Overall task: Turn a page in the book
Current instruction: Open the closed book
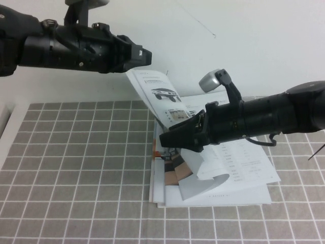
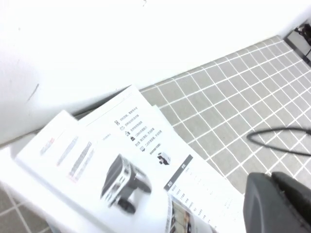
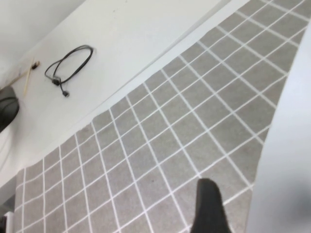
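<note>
Grey mat: checked with white lines, covering the table (image 1: 76, 168), with bare white surface at the far side.
Book (image 1: 244, 173): lies open on the mat, right of centre, over a stack of white booklets (image 1: 213, 199).
Page (image 1: 203, 170): lifted off the book and curled, its white side facing near, its lower edge bowed against the stack.
Far leaf (image 1: 157, 96): another printed sheet stands up toward the left arm, showing product drawings.
Right end effector (image 1: 170, 138): low over the book's left half, fingers narrowed on the lifted page.
Left end effector (image 1: 144, 55): raised at the far side, above the standing leaf, apart from it; cannot tell its opening.
Black cable (image 3: 70, 68): looped on the white surface.
</note>
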